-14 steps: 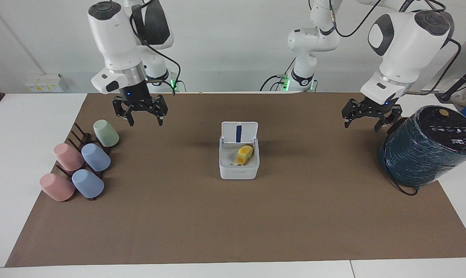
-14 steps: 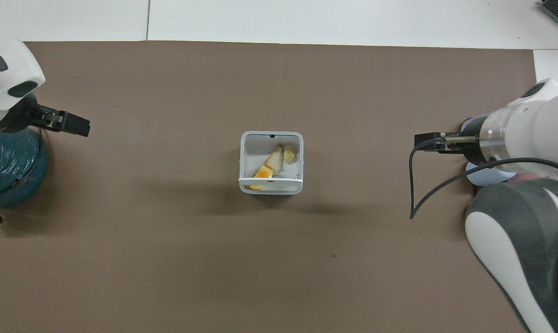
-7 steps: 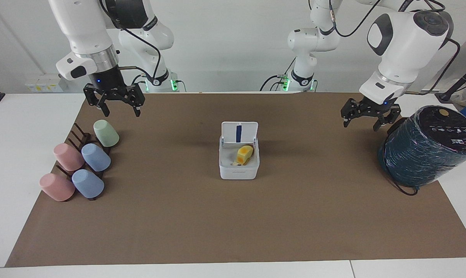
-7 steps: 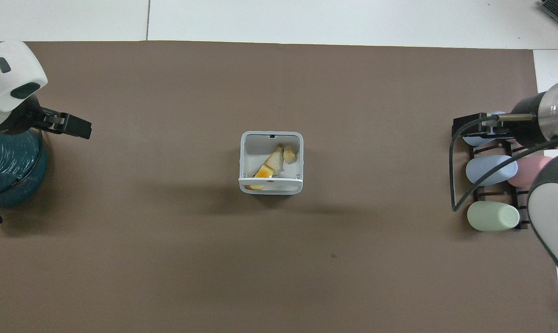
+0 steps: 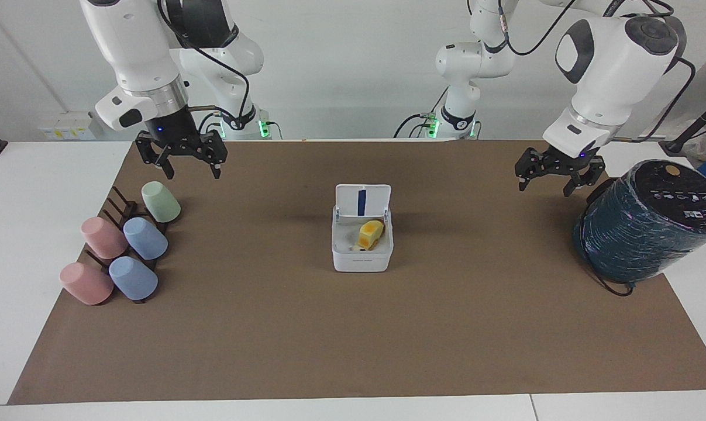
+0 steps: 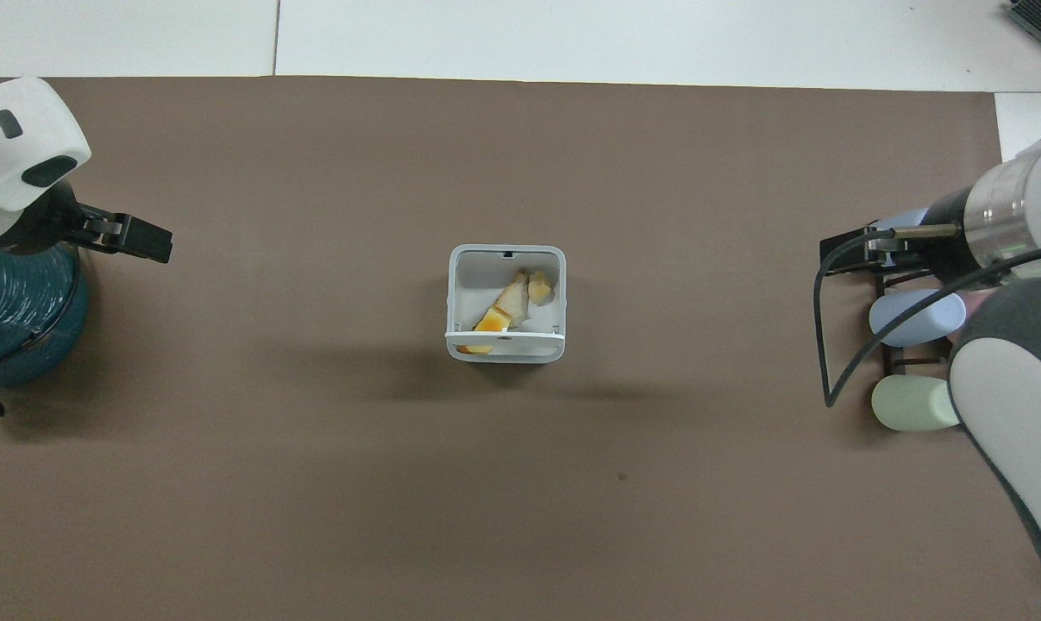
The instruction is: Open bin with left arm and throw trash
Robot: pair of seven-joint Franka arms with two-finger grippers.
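Right arm (image 5: 148,64) now over cup-rack end.

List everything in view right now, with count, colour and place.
bin: 1, white, mid-mat, lid up.
trash: scraps, yellow-orange and pale, in the bin.
cups: 5; 2 pink, 2 blue, 1 green; on the rack.
rack: 1, dark, at the right arm's end.
cylinder: 1, dark teal, at the left arm's end.
mat: 1, brown, on the table.
left gripper: black, open, empty, over the mat beside the cylinder.
right gripper: black, open, empty, over the mat near the green cup.
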